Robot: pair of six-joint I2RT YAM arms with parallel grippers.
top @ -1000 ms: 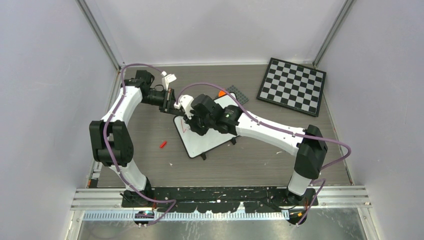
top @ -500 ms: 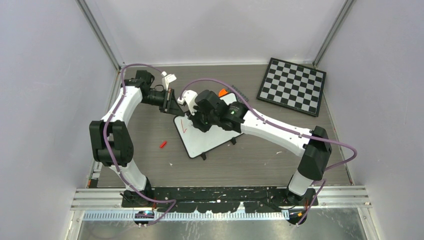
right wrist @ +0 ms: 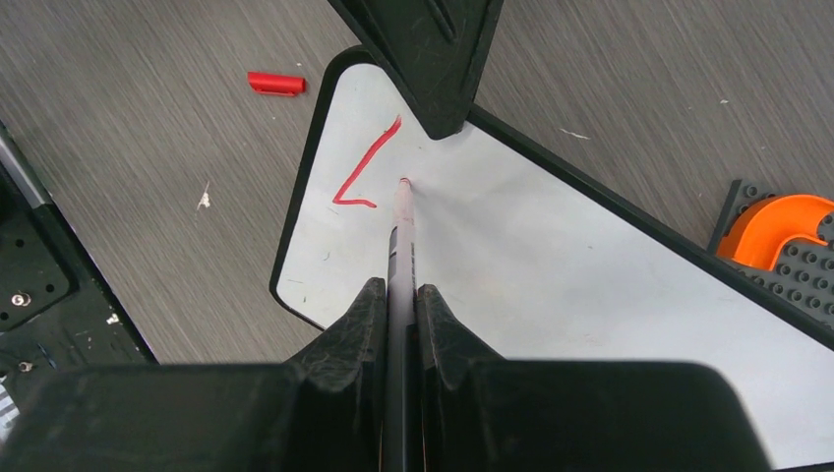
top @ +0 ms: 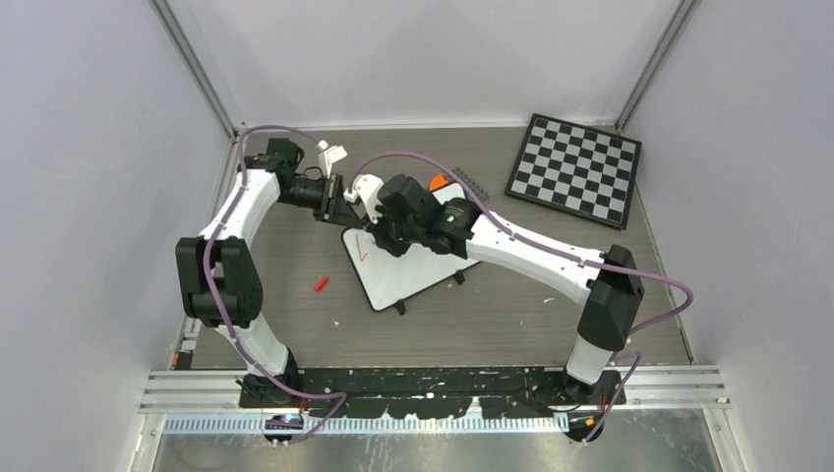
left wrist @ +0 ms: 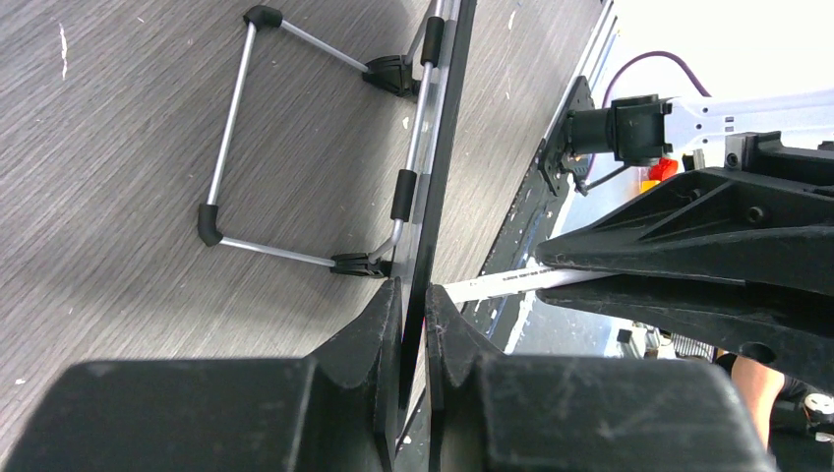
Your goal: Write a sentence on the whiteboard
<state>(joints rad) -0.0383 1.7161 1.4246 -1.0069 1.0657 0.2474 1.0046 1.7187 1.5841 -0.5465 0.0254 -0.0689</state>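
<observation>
The whiteboard (top: 408, 267) lies tilted at the table's middle; in the right wrist view (right wrist: 551, 256) it bears a single red "L" stroke (right wrist: 360, 175) of the sentence near its left corner. My right gripper (right wrist: 398, 287) is shut on a marker (right wrist: 401, 231), whose red tip sits at the board just right of the stroke. It also shows in the top view (top: 382, 236). My left gripper (left wrist: 413, 300) is shut on the whiteboard's thin black edge (left wrist: 440, 147), at the board's far left corner in the top view (top: 346, 209).
A red marker cap (top: 321, 284) lies on the table left of the board. An orange piece on a grey studded plate (top: 440, 184) sits behind the board. The chessboard (top: 575, 169) lies at the far right. The board's wire stand (left wrist: 231, 128) shows underneath.
My right gripper has moved with the marker up and away from the foot of the red stroke towards the board's far edge. The left arm and board have not moved.
</observation>
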